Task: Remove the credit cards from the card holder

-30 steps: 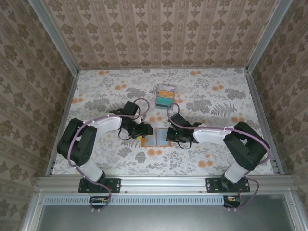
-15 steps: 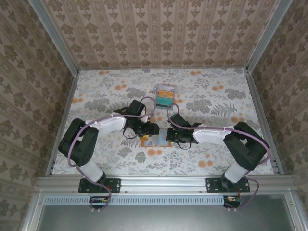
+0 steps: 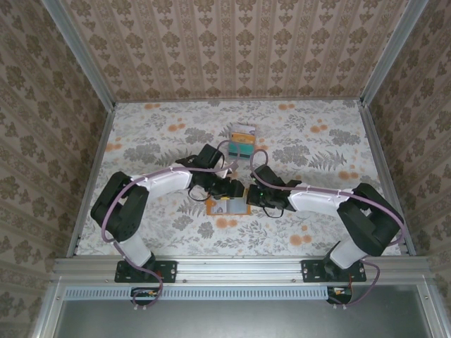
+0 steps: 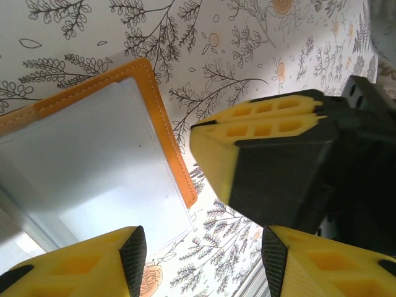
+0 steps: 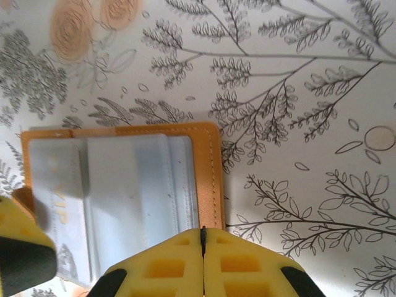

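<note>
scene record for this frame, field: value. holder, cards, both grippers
holder: open, flat on the table, pale inner panel up
stack of cards: on the table beyond the holder, apart from it
pale card: in the holder's pocket, it seems
left gripper: open, low over the holder
right gripper: shut, nothing between the fingers, tips at the holder's orange edge

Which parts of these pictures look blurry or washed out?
Left wrist view: the card holder has its pale panel glaring near-white, and the left gripper looks slightly soft up close. Right wrist view: the tablecloth print is sharp, the shut right gripper softer. Top external view: even light, barely any shadows.
</note>
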You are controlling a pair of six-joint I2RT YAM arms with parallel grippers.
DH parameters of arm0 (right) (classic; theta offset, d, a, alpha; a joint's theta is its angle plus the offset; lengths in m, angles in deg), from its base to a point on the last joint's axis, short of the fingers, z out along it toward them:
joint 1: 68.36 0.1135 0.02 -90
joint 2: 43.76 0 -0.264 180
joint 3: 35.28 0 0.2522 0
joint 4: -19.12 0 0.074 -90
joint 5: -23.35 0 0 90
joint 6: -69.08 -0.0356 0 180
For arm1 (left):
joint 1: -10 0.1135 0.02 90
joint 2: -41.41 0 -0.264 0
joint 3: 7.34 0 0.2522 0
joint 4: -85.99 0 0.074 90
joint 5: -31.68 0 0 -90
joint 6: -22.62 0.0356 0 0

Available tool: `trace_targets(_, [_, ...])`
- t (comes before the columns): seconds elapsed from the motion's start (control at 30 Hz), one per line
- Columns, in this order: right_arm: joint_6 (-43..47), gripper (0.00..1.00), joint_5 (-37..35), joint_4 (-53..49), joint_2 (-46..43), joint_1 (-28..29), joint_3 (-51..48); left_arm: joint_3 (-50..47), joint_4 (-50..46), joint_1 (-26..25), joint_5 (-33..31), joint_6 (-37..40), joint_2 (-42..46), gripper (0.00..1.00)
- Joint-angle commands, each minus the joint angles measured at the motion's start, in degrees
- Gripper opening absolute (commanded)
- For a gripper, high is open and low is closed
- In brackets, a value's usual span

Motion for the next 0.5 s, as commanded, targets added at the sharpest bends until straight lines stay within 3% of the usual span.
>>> trace_targets(0.0, [-0.51,0.09,-0.98,-0.88,-1.64,-0.22,-0.16,0.05,-0.82,1.71,0.05,0.9,2.95,0.56])
trace_targets(0.17, [-0.06,0.12,1.22,0.4,-1.8,0.1,1.47,-3.84,-1.83,7.18,-1.54,1.05,7.65,0.49])
trace_targets(0.33, [0.8,0.13,3.66,1.6,-0.19,1.42,4.72,-7.58,-4.69,12.69,-6.19,1.98,8.4,0.23])
trace_targets(0.47, [1.54,0.13,5.97,2.04,2.66,2.91,7.93,-8.74,-4.21,13.51,-6.14,2.05,6.15,0.15])
